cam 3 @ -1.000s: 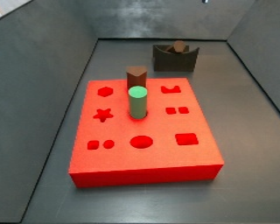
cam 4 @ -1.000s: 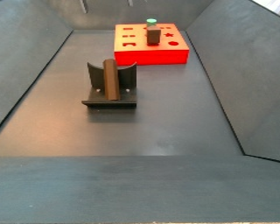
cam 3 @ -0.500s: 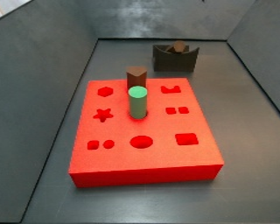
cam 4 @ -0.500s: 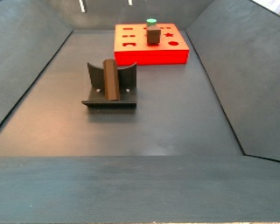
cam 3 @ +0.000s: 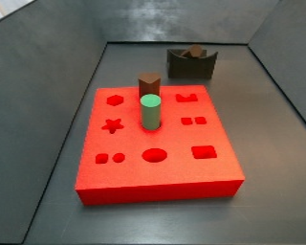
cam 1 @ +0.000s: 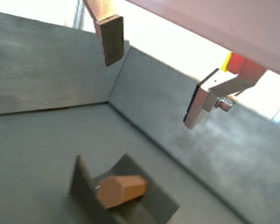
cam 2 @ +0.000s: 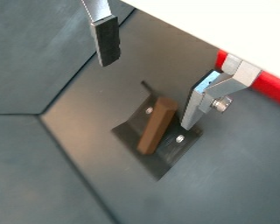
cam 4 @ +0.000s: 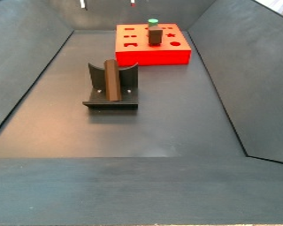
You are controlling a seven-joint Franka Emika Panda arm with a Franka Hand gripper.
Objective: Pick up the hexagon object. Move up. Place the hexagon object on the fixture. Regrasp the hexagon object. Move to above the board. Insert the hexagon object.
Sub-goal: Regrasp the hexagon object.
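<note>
Nothing moved; open end effector [cam 2: 154, 74] above hexagon object [cam 2: 157, 125], apparently cradled in fixture [cam 2: 168, 150].

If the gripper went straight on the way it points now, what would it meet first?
Probably the hexagon object resting on the fixture. In both wrist views the open gripper hangs above them, holding nothing. Depth is unclear, so a finger might touch the fixture first.

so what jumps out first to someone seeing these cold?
The big red-orange board on the dark floor, with a green cylinder and a stout brown peg standing up out of it. Then the fixture apart from the board, the hexagon object resting in it. The gripper hangs open above it, fingers empty.
</note>
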